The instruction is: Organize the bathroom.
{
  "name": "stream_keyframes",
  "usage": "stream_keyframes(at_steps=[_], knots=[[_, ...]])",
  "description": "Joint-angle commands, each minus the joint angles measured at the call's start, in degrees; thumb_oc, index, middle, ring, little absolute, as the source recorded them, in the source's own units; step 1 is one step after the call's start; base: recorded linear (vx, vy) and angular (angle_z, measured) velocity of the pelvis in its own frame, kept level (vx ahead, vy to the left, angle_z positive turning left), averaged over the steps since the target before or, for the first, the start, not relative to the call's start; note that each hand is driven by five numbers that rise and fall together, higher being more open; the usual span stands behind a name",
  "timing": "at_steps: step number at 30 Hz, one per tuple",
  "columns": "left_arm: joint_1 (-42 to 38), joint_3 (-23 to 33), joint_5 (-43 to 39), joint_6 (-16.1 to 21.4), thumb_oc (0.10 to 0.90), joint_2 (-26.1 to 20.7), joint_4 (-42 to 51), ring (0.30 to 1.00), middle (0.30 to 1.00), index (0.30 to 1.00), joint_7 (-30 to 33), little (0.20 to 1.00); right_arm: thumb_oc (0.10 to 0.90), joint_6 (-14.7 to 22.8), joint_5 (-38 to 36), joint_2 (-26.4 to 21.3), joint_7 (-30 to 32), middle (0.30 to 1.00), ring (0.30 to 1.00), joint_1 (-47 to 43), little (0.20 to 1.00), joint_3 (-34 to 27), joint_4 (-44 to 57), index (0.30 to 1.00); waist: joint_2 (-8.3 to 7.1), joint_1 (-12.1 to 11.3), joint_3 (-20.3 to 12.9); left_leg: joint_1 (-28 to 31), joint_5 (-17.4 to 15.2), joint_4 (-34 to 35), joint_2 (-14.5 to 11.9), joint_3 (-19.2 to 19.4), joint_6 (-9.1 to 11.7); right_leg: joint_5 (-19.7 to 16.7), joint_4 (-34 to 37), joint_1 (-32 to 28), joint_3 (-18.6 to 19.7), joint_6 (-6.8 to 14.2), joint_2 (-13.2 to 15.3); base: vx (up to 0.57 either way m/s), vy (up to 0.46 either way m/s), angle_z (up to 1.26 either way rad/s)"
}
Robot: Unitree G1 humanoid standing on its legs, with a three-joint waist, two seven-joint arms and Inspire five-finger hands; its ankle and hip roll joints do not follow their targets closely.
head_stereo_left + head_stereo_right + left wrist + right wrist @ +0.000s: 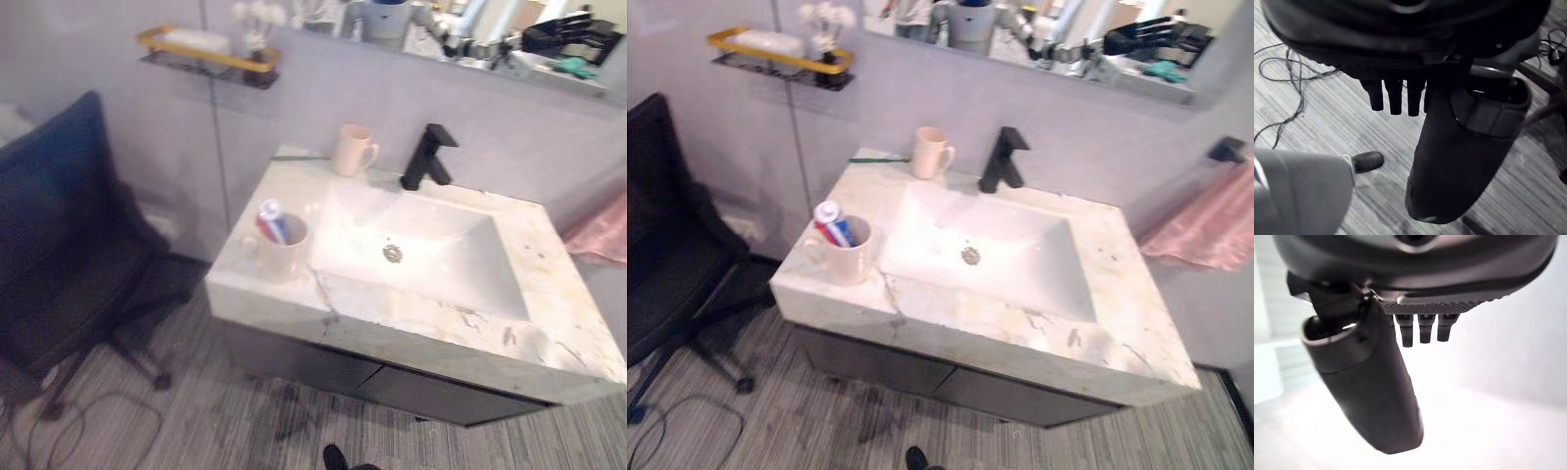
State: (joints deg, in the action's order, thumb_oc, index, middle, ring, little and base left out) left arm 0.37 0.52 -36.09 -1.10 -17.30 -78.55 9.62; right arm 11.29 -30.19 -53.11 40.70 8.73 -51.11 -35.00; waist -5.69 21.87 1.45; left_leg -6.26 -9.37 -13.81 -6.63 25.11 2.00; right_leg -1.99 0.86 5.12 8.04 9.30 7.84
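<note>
A green toothbrush (879, 159) lies flat along the counter's back edge, pointing at a cream mug (930, 152), far from both empty hands' (1415, 73) (1400, 308) relaxed fingers; another mug (847, 253) holds toothpaste (831, 225).

A cream mug (848, 257) stands upright on the marble counter (1136, 333) at nine o'clock of the sink (985, 255), holding a toothpaste tube (828, 223). A second cream mug (930, 153) stands at eleven o'clock, a green toothbrush (877, 159) lying beside it.
</note>
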Motion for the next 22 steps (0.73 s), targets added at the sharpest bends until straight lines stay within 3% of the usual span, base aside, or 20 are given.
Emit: stream_keyframes(at_steps=[1, 5, 6, 9, 10, 12, 14, 15, 16, 17, 18, 22], knots=[[-1.7, 1.7, 0.6, -0.6, 0.800, -3.2, -0.5, 0.900, 0.900, 0.900, -1.2, 0.900, 0.800, 0.9, -6.4, -1.0, 1.2, 0.900, 0.900, 1.9, 0.900, -2.0, -2.8, 0.900, 1.07, 1.3, -0.5, 4.0, -0.4, 2.1, -0.5, -4.3, 0.6, -2.8, -0.8, 1.8, -3.1, 3.7, 0.8, 0.04, -0.028, -0.19], [-2.1, 2.7, 0.5, -3.7, 0.800, -2.9, 0.6, 0.900, 0.900, 0.900, -1.5, 0.900, 0.800, -9.2, -13.5, 8.3, -4.1, 0.900, 0.900, 3.9, 0.900, 1.2, -14.3, 0.900, 1.53, 2.0, -0.5, 4.4, 0.3, 2.9, -0.4, -4.0, 0.7, -3.2, -0.6, 2.2, -2.7, 3.3, 0.6, 0.03, -0.019, -0.13], [-2.2, 2.7, 0.5, -4.0, 0.800, -2.6, 0.8, 0.900, 0.900, 0.900, -1.5, 0.900, 0.800, -8.9, -14.2, 10.0, -4.8, 0.900, 0.900, 3.8, 0.900, 2.6, -16.2, 0.900, 1.69, 1.9, -0.5, 4.4, 0.4, 3.0, -0.3, -4.1, 0.7, -3.2, -0.6, 2.2, -2.7, 3.2, 0.6, 0.03, -0.008, -0.17], [-3.0, 2.9, 2.3, -6.4, 0.800, -0.8, 2.2, 0.900, 0.900, 0.900, -0.3, 0.900, 0.800, -17.9, -18.1, 22.1, -16.0, 0.900, 0.900, 2.2, 0.900, 13.3, -28.2, 0.900, 2.34, 1.2, -0.2, 5.0, 0.8, 3.9, 0.2, -5.3, 0.3, -3.5, 0.2, 1.6, -2.5, 2.6, 0.4, 0.03, -0.002, -0.06], [-3.3, 2.9, 2.8, -6.8, 0.800, -0.3, 2.2, 0.900, 0.900, 0.900, -0.3, 0.900, 0.800, -17.8, -18.6, 24.9, -17.2, 0.900, 0.900, 1.6, 0.900, 16.8, -30.8, 0.900, 2.54, 0.8, -0.2, 5.2, 1.0, 4.2, 0.5, -5.7, 0.2, -3.6, 0.4, 1.4, -2.5, 2.4, 0.4, 0.02, 0.007, 0.13], [-3.8, 2.9, 4.2, -7.8, 0.800, 0.2, 2.5, 0.900, 0.900, 0.900, -0.2, 0.900, 0.800, -23.4, -15.4, 28.0, -23.1, 0.900, 0.900, 0.9, 0.900, 21.0, -33.6, 0.900, 2.82, 0.3, -0.1, 5.5, 1.1, 4.7, 0.8, -6.3, 0.1, -3.7, 0.6, 1.2, -2.4, 2.4, 0.4, 0.02, 0.012, 0.12], [-4.6, 2.6, 5.5, -9.2, 0.800, 0.8, 2.8, 0.900, 0.900, 0.900, -0.2, 0.900, 0.800, -24.5, -10.8, 30.5, -26.0, 0.900, 0.900, 0.2, 0.900, 26.2, -36.5, 0.900, 3.20, -0.4, -0.1, 5.8, 1.3, 5.3, 1.1, -7.2, 0.0, -3.5, 0.7, 0.9, -2.3, 2.3, 0.3, -0.01, -0.024, 0.14], [-5.4, 2.0, 7.1, -10.8, 0.800, 1.4, 3.4, 0.900, 0.900, 0.900, 0.0, 0.900, 0.800, -25.6, -0.3, 32.7, -31.3, 0.900, 0.900, -0.6, 0.900, 32.3, -38.6, 0.900, 3.20, -1.4, -0.3, 5.4, 3.1, 5.9, 1.3, -7.4, -0.2, -4.4, 0.5, 1.5, -2.1, 2.0, 0.2, -0.04, -0.064, 0.08], [-5.4, 2.0, 7.1, -10.8, 0.800, 1.4, 3.4, 0.900, 0.900, 0.900, 0.0, 0.900, 0.800, -25.6, -0.3, 32.7, -31.3, 0.900, 0.900, -0.6, 0.900, 32.3, -38.6, 0.900, 3.20, -1.4, -0.3, 5.5, 3.1, 6.0, 1.3, -7.4, -0.2, -4.4, 0.5, 1.5, -2.1, 2.0, 0.2, -0.05, -0.071, 0.08], [-5.3, 1.1, 7.4, -11.5, 0.800, 1.6, 4.4, 0.900, 0.900, 0.900, -0.4, 0.900, 0.800, -25.3, 5.4, 33.9, -32.0, 0.900, 0.900, -1.1, 0.900, 35.5, -38.1, 0.900, 3.41, -1.9, -0.3, 5.7, 3.1, 6.3, 1.4, -7.8, -0.3, -4.3, 0.4, 1.4, -2.1, 2.1, 0.2, 0.01, -0.012, 0.06], [-5.6, -0.1, 8.3, -12.8, 0.800, 2.1, 5.5, 0.900, 0.900, 0.900, -0.1, 0.900, 0.800, -24.6, 8.1, 34.7, -34.0, 0.900, 0.900, -1.5, 0.900, 40.3, -38.0, 0.900, 3.62, -2.4, -0.2, 5.8, 3.2, 6.6, 1.5, -8.5, -0.4, -4.1, 0.3, 1.3, -2.0, 2.1, 0.1, 0.01, -0.015, 0.06], [-5.5, -1.7, 7.9, -13.8, 0.800, 2.9, 6.4, 0.900, 0.900, 0.900, 0.4, 0.900, 0.800, -23.2, 12.3, 36.1, -34.4, 0.900, 0.900, -2.2, 0.900, 46.0, -36.9, 0.900, 3.79, -3.0, -0.1, 6.0, 3.2, 6.9, 1.6, -9.2, -0.5, -3.9, 0.0, 1.2, -2.5, 2.0, 0.1, 0.00, -0.015, 0.12]])
